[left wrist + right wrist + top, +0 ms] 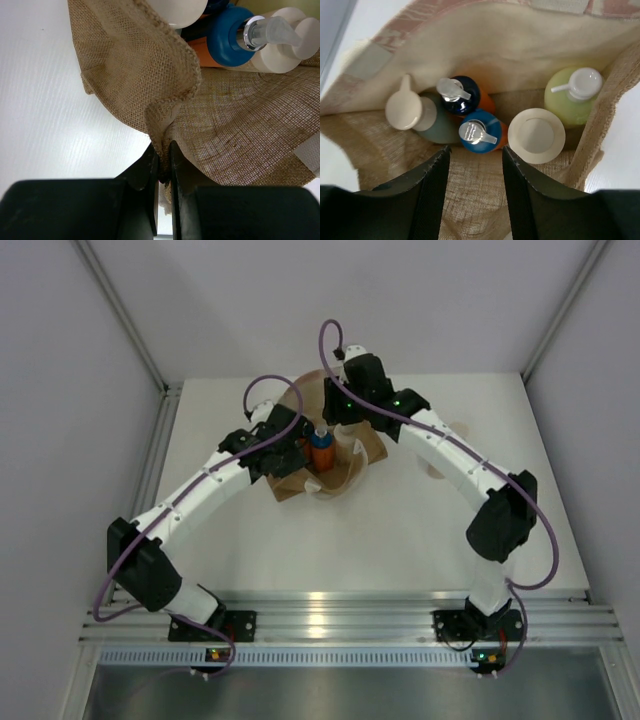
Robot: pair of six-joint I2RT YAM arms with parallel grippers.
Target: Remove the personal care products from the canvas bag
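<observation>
Your left tool (pixel 163 153) is clamped shut on the canvas bag (pixel 130 75): both fingers (pixel 145 169) pinch a fold of the woven rim, w/ the white worktop (pixel 45 110) showing beside it. From above, the bag sits mid-worktop toward the far side, between your two arms, mouth up, and an orange bottle (pixel 321 452) w/ a blue cap shows in the opening. Your right tool (pixel 476 154) is part open w/ nothing between its fingers, held over the bag's mouth and looking straight down into it, apart from the bottles. Every bottle you can see is inside the bag, upright, cap up. Five show in the right wrist view. At left is a grey-green bottle (pixel 439 130) w/ a cream pump head (pixel 402 109). In the middle are two orange ones touching, dark-blue cap (pixel 467 97) behind and brighter blue cap (pixel 479 131) in front. Just right of them is a cream round cap (pixel 536 135); its bottle is hidden under it. In the right corner is a yellow-green bottle (pixel 565 102) w/ a white pump (pixel 585 82), against the bag wall.
</observation>
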